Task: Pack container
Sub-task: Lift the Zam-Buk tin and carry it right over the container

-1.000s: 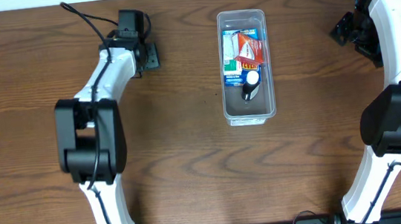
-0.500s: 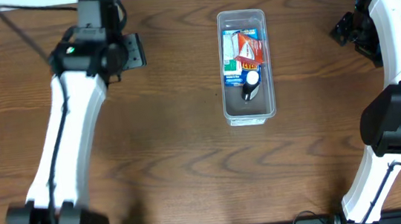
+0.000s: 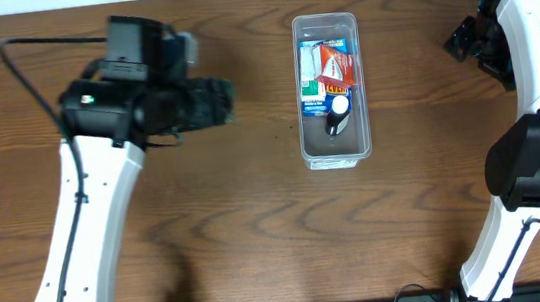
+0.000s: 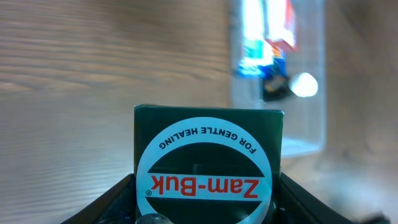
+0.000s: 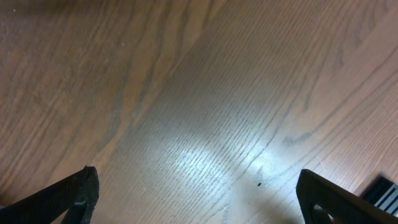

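Worktop [image 3: 259, 233]: dark brown wood grain filling the overhead view, with a pale strip along the top edge.

Arms, two. The left arm [image 3: 96, 219] has swung in the last second. Its gripper sat in the upper left of the frame and now lies lower and further right, turned toward the centre. The right arm [image 3: 536, 53] has not moved, far right of frame.

Container [image 3: 331, 89], one: clear tub, upper centre of the overhead view, standing lengthwise up the frame. In the left wrist view it is blurred, upper right.

Left gripper [image 3: 215, 101]: about half open, clamped on one dark green box [image 4: 208, 168] with a round white "Zam-Buk" label. It is near the container's left wall, not over it.

Right gripper [image 3: 465, 40]: spread fully, nothing between the fingers [image 5: 78, 190], only bare wood below.

Inside the tub: one red-orange packet [image 3: 334, 64], one blue-green packet [image 3: 312, 86], one small dark item with a white round end [image 3: 339, 114]. Three made out; more may be hidden.

Judgement: the swing looks like a carry, box next into the tub. The lower end is free.
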Motion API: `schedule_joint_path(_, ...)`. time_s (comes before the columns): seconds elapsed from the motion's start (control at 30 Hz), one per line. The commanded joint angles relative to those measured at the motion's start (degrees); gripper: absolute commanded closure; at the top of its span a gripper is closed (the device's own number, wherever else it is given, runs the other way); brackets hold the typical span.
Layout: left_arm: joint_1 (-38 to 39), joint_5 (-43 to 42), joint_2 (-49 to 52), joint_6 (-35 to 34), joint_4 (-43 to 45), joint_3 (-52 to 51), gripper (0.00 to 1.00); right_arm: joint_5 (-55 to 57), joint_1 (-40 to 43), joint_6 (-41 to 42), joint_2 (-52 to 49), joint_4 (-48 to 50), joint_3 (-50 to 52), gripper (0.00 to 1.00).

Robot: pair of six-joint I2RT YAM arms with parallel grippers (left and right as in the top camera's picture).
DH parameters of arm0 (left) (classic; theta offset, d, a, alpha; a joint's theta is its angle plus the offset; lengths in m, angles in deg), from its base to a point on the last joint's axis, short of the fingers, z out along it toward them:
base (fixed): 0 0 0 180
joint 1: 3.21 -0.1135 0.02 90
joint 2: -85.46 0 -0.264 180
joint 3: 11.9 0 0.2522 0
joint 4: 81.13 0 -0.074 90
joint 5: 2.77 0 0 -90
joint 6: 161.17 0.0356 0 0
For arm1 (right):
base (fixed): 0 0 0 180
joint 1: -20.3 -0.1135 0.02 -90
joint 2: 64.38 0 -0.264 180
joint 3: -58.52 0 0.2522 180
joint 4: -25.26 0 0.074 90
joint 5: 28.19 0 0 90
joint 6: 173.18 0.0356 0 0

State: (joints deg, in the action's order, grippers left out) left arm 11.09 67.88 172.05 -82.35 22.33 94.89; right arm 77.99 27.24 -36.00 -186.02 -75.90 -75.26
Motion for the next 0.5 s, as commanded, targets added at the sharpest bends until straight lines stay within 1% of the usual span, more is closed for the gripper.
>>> schedule_joint_path(0.0, 5.31, -2.08, 0.0, -0.55, 0.04, 0.15, 0.38, 0.94, 0.17, 0.98, 1.36, -0.11, 0.04, 0.01)
schedule_joint_path(0.13, 11.85, -1.14, 0.74, -1.05, 0.92, -0.09, 0.38, 0.94, 0.17, 1.01, 1.36, -0.11, 0.04, 0.01)
schedule_joint_path(0.23, 15.61, 4.31, 2.01, -4.37, 2.54, -0.52, 0.38, 0.94, 0.17, 0.98, 1.36, -0.11, 0.04, 0.01)
schedule_joint_path(0.3, 17.59, 6.4, 3.23, -5.49, 3.74, -0.96, 0.38, 0.94, 0.17, 0.98, 1.36, -0.11, 0.04, 0.01)
schedule_joint_path(0.47, 21.22, 7.02, 8.74, -9.51, 7.32, -1.11, 0.38, 0.94, 0.17, 0.98, 1.36, -0.11, 0.04, 0.01)
